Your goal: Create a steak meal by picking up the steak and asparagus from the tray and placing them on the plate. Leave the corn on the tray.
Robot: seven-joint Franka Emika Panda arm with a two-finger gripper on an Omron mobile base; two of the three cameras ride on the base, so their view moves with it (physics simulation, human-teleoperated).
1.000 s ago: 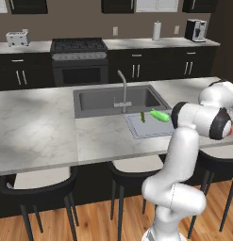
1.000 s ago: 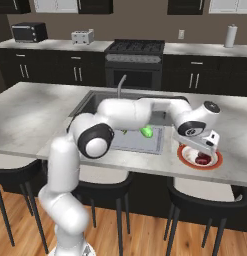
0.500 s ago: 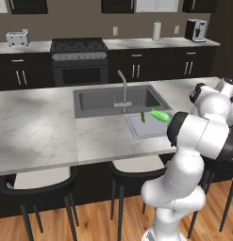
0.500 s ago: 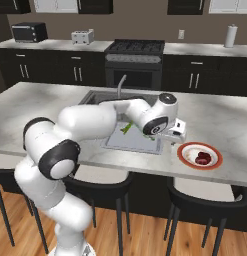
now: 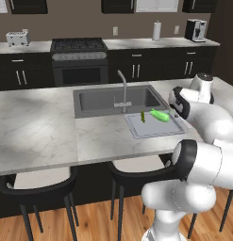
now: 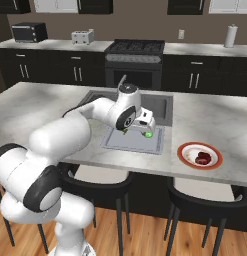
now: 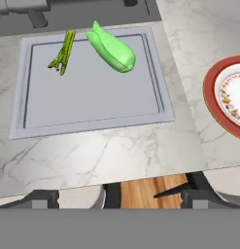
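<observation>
The pale grey tray (image 7: 92, 104) lies on the counter by the sink, ahead of my open gripper (image 7: 119, 199), whose fingertips (image 7: 41, 199) stand wide apart with nothing between them. On the tray's far side lie the thin dark green asparagus (image 7: 63, 51) and the thicker bright green corn (image 7: 111, 48). From the right base, my gripper (image 6: 143, 126) hovers over the tray (image 6: 120, 144), with the corn (image 6: 148, 134) peeking out beneath it. The dark red steak (image 6: 202, 159) rests on the red-rimmed plate (image 6: 187, 150) to the right. From the left base I see the asparagus (image 5: 142, 116) and the corn (image 5: 160, 115).
A dark sink basin (image 5: 113, 99) with a faucet (image 5: 121, 87) sits just behind the tray. Black stools (image 6: 195, 205) stand under the counter's front edge. Bare marble counter (image 5: 37, 127) stretches to the left.
The arm has swung from above the plate leftward to over the tray, gripper open throughout. The steak stays on the plate.
</observation>
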